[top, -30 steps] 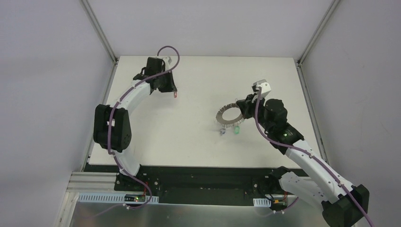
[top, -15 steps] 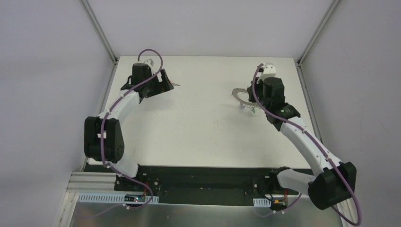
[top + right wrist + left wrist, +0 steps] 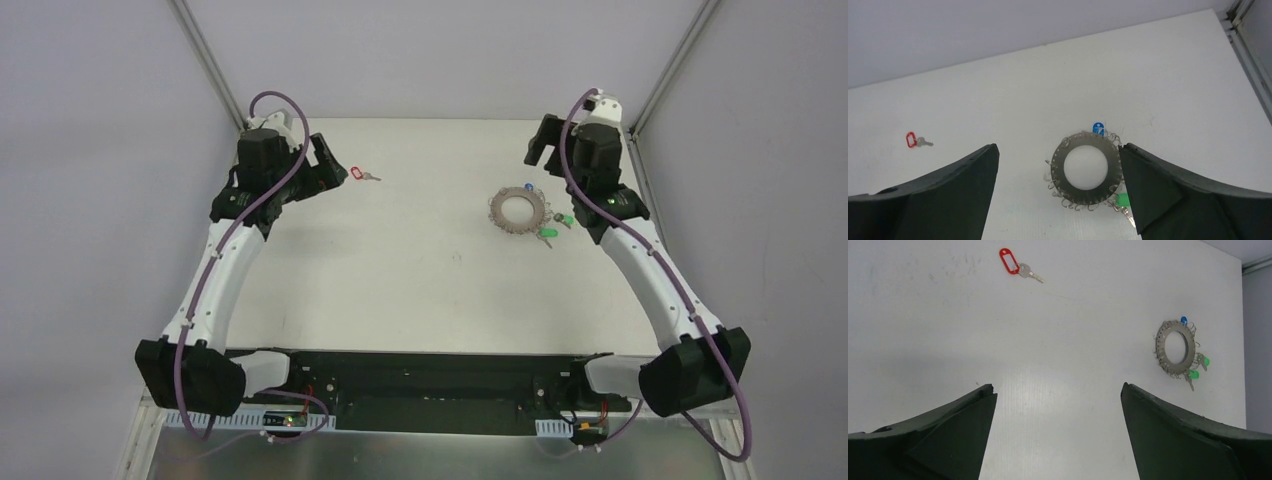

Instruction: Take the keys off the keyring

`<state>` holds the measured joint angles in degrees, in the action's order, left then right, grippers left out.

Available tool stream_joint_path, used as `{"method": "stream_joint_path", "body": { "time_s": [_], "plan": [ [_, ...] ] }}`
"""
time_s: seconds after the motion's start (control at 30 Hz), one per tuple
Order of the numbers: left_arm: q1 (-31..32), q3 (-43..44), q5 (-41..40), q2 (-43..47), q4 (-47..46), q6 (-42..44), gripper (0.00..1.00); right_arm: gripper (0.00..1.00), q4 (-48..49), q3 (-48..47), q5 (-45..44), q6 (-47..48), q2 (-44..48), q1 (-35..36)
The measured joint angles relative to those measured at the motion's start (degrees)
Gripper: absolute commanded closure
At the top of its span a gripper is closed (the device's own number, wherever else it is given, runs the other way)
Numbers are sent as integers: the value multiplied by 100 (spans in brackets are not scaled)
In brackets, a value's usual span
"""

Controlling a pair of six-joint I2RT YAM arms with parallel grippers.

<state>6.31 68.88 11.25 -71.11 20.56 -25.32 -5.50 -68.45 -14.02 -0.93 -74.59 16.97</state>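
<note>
- Keyring lies flat on the worktop, far right, with a blue key and green keys at its rim.
- Red key lies loose, far left.
- Left fingers are spread wide and empty.
- Right fingers are likewise, above the keyring.

Showing dark, matt, smooth plastic on the fingers of the left gripper, and likewise on the right gripper. Spreading beneath both as a smooth, matt white table, carrying faint grey scuffs far ahead and left of the left gripper. Lying just ahead of the right gripper as dull, flat grey metal: keyring, glinting only at thin wire loops round the rim. Sitting at that rim with bright, smooth plastic heads: blue key, green keys. Resting far ahead of the left gripper with a bright red plastic head and a pale bare-metal blade: red key.
</note>
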Motion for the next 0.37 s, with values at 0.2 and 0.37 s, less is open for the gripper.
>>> {"method": "stream_joint_path", "body": {
  "time_s": [0.2, 0.37],
  "plan": [
    [0, 481, -573, 761, 422, 369, 1, 1, -190, -273, -380, -216, 992, 0],
    [0, 831, -833, 1405, 328, 708, 1, 1, -26, -286, -566, -232, 1840, 0]
  ]
}}
